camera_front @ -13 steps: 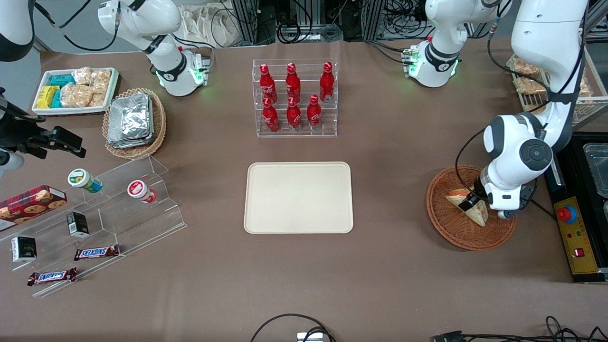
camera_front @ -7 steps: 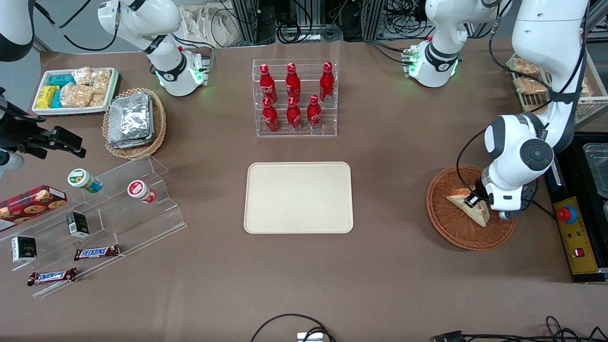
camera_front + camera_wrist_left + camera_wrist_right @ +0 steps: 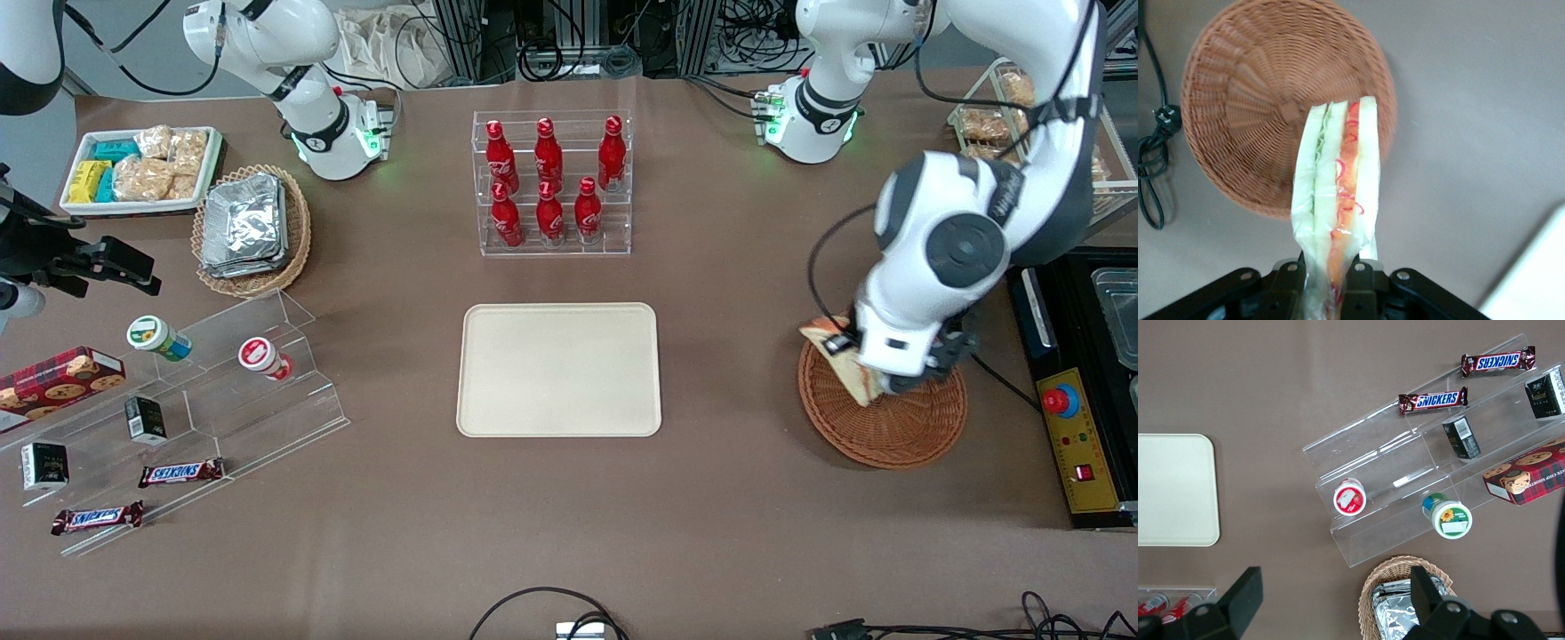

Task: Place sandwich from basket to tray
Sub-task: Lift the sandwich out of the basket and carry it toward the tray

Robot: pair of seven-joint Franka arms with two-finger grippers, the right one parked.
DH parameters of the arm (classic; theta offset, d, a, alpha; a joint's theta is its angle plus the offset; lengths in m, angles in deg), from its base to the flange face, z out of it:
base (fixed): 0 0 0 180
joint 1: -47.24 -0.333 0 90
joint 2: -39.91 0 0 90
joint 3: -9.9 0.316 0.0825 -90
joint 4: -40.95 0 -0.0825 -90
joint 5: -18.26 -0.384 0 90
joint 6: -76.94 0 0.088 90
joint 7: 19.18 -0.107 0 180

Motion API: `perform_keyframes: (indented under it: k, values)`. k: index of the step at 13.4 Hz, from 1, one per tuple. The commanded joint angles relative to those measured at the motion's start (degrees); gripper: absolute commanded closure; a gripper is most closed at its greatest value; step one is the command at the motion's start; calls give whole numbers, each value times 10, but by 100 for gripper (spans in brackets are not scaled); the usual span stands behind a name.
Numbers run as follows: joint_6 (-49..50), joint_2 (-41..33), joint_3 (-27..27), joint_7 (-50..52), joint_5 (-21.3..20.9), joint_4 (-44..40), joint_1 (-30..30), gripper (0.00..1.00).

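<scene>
1. We are in the carry step: our hand [image 3: 845, 356] is clamped on the sandwich [image 3: 840, 356], holding it above the tray-side edge of the basket [image 3: 898, 427].
2. In the wrist view the sandwich [image 3: 1337, 200] hangs clear of the basket [image 3: 1251, 113].
3. Next, we judge, comes a sideways move over the table [image 3: 729, 293] to the tray [image 3: 558, 369], then lowering and release.
</scene>
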Motion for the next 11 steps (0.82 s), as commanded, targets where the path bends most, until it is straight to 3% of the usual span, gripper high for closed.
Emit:
perform_keyframes:
  k: [1, 5, 9, 11]
  values:
    - [16, 30, -81, 29, -8, -24, 1, 100]
    - [-25, 86, -182, 50, -16, -24, 2, 100]
    - [-81, 141, -191, 73, -31, -24, 52, 100]
    - [-111, 181, -190, 125, -92, -25, 74, 100]
